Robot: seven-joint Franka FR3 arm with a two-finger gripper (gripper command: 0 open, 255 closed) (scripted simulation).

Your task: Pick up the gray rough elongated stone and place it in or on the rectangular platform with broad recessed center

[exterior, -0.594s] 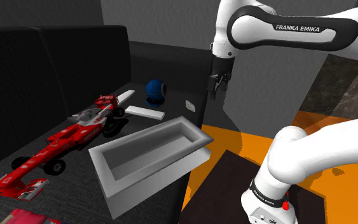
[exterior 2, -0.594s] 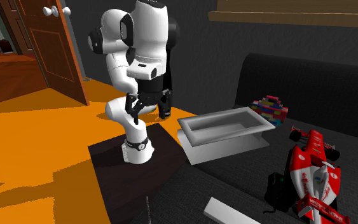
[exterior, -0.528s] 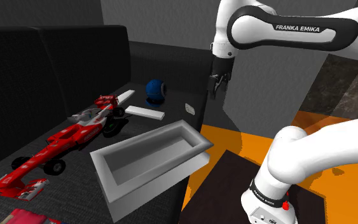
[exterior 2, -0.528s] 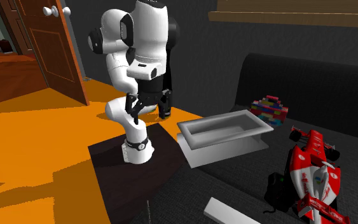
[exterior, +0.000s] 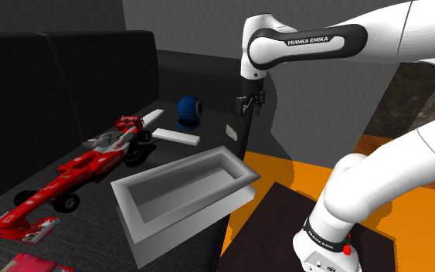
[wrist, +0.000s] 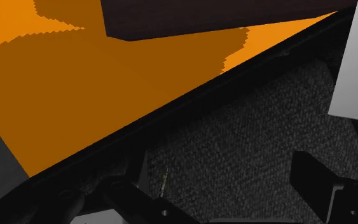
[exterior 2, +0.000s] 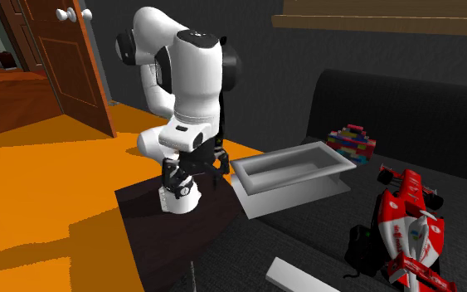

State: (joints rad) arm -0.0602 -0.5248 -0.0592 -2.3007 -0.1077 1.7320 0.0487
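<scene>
A small pale grey stone (exterior: pixel 232 130) lies on the dark sofa seat near its front edge. My gripper (exterior: pixel 245 107) hangs just above it and a little toward the shoulder view's right. Its fingers are open with nothing between them; in the wrist view the gripper (wrist: pixel 225 177) has sofa fabric below it. In the second exterior view the gripper (exterior 2: pixel 194 176) is low beside the sofa's edge. The grey rectangular tray (exterior: pixel 134 220) with a broad recess rests on the sofa close to the stand, also seen from the other side as the tray (exterior 2: pixel 258 181).
A red and white race car (exterior: pixel 76 174) lies beyond the tray, with a white flat bar (exterior: pixel 175 137) and a blue round object (exterior: pixel 189 110) behind it. A pile of coloured bricks (exterior 2: pixel 352 139) sits at the sofa back. Orange floor (wrist: pixel 75 95) borders the sofa.
The arm has swung, carrying the gripper down and toward the shoulder view's left, over the sofa's edge. The fingers stay open. The tray has settled slightly.
</scene>
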